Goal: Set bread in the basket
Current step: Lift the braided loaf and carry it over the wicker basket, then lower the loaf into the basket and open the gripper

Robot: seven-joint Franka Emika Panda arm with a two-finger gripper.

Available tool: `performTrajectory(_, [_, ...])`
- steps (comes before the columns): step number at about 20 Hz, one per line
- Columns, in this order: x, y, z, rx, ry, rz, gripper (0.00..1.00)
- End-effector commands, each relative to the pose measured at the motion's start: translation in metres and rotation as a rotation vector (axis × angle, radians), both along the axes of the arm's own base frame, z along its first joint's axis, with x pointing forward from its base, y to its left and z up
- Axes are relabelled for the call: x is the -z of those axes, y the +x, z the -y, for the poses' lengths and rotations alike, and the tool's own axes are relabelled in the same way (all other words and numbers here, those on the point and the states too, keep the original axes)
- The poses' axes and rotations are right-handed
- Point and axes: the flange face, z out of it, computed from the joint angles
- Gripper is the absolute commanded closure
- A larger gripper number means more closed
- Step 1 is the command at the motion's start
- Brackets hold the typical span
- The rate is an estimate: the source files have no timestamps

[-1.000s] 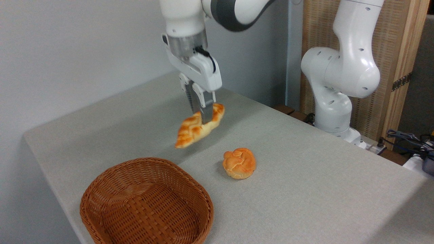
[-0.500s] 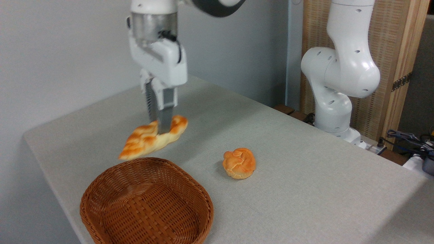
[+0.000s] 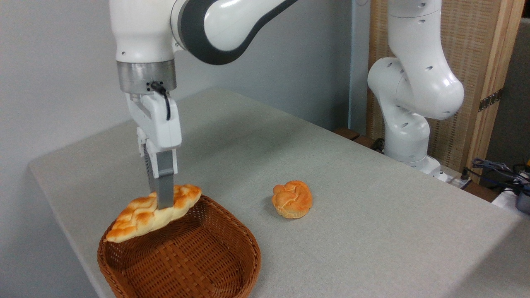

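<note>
Bread is the thing in hand here: the elongated, leaf-shaped braided loaf (image 3: 151, 213), golden-orange with pale cream grooves and pointed ends, hangs in the air above the far-left rim of the shallow oval basket of woven reddish-brown wicker (image 3: 232, 238). The pincer (image 3: 163, 203) is clamped narrowly across the loaf near its middle, slightly toward the upper right end, its grey fingers (image 3: 165, 186) pointing straight down from the white arm.

The loaf tilts, with its left tip drooping lower than the right, yet it keeps its shape without sagging. That suggests a light, fairly stiff body, probably a moulded replica rather than soft crumb. Its glazed, ridged braid should give the fingers some purchase, and the waist of the loaf looks the best place to hold, since the tapering ends would slip out. It seems unlikely to break if dropped from this height.

The basket has a thick rolled rim and an open lattice floor, wide enough to take the loaf lengthways. On the worktop (image 3: 352, 198), covered in a matt grey-beige cloth, 1 small round knotted orange bun (image 3: 292, 199) sits well apart to the right.
</note>
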Motion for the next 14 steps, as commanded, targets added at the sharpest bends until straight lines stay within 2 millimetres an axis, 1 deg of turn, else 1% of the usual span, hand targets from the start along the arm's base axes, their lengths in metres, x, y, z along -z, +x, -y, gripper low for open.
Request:
performTrajectory(1, [-0.0016,0.0058,0.0040,0.014,0.019,0.022,0.00])
performTrajectory(11, [-0.0012,0.0052,0.0063,0.003,0.007,0.018,0.00])
performTrajectory(14, [-0.0078,0.0024,0.0047,-0.053,-0.007,0.020,0.00])
